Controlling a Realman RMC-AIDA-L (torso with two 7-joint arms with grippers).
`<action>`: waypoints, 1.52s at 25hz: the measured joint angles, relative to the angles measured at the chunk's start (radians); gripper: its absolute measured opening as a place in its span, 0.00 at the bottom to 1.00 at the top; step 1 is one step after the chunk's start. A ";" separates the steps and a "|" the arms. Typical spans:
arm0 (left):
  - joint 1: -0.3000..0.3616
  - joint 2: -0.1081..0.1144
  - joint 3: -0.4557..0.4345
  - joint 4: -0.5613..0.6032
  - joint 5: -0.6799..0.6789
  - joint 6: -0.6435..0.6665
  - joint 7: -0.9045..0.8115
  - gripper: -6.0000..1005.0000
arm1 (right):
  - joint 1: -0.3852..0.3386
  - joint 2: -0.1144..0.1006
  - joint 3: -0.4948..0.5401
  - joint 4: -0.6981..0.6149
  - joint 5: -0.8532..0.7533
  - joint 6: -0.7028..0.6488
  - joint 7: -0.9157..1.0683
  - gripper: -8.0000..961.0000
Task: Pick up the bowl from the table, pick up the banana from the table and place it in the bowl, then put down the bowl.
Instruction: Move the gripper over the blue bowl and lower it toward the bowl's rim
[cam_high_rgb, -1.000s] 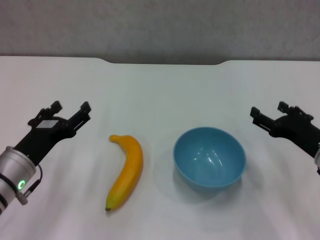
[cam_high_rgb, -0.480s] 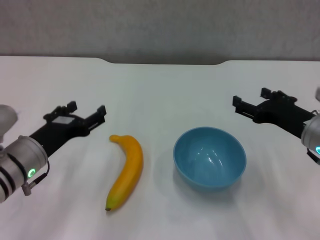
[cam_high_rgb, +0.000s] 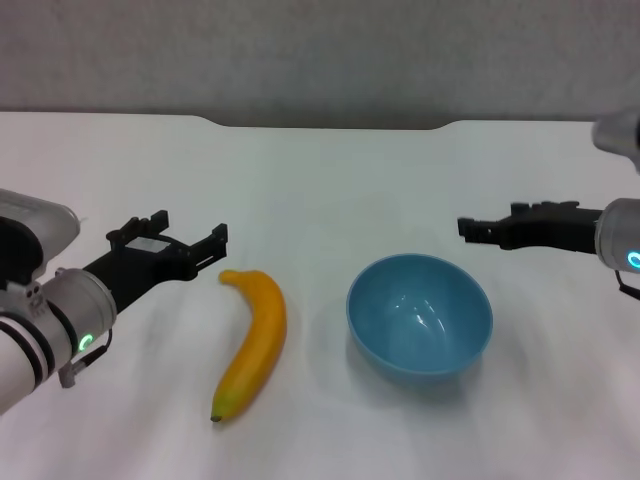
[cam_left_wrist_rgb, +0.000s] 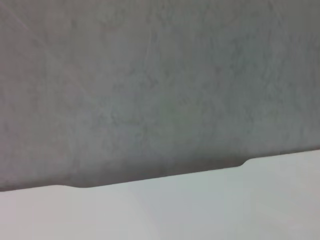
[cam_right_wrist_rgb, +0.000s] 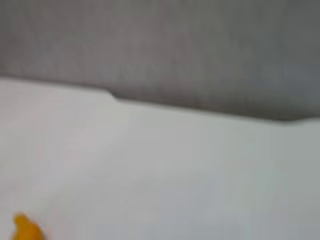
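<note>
A light-blue bowl (cam_high_rgb: 419, 314) stands upright on the white table (cam_high_rgb: 320, 170), right of centre. The yellow-orange banana (cam_high_rgb: 255, 338) lies to its left, its dark tip toward the near edge. My left gripper (cam_high_rgb: 190, 228) is open just left of the banana's far end, hovering over the table and holding nothing. My right gripper (cam_high_rgb: 490, 222) is open above and just beyond the bowl's far right rim, also holding nothing. In the right wrist view one end of the banana (cam_right_wrist_rgb: 25, 229) shows at a corner. The left wrist view holds only the table (cam_left_wrist_rgb: 200, 210) and the wall.
The table's far edge has a shallow notch (cam_high_rgb: 330, 124) with a grey wall (cam_high_rgb: 320, 50) behind it. Nothing else lies on the tabletop.
Both arms have swung inward. The left gripper moved right toward the banana's far end. The right gripper moved left toward the bowl's far rim. Banana and bowl have not moved.
</note>
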 joint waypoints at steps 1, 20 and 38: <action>0.000 -0.002 -0.002 0.000 0.006 0.004 -0.001 0.87 | 0.000 0.000 0.000 0.000 0.000 0.000 0.000 0.93; -0.008 -0.017 -0.025 0.020 0.012 -0.005 0.007 0.87 | 0.269 -0.016 0.254 0.219 -0.252 0.382 0.134 0.93; -0.037 -0.019 -0.035 0.066 0.005 -0.006 0.002 0.87 | 0.301 0.011 0.181 0.367 -0.230 0.286 0.121 0.93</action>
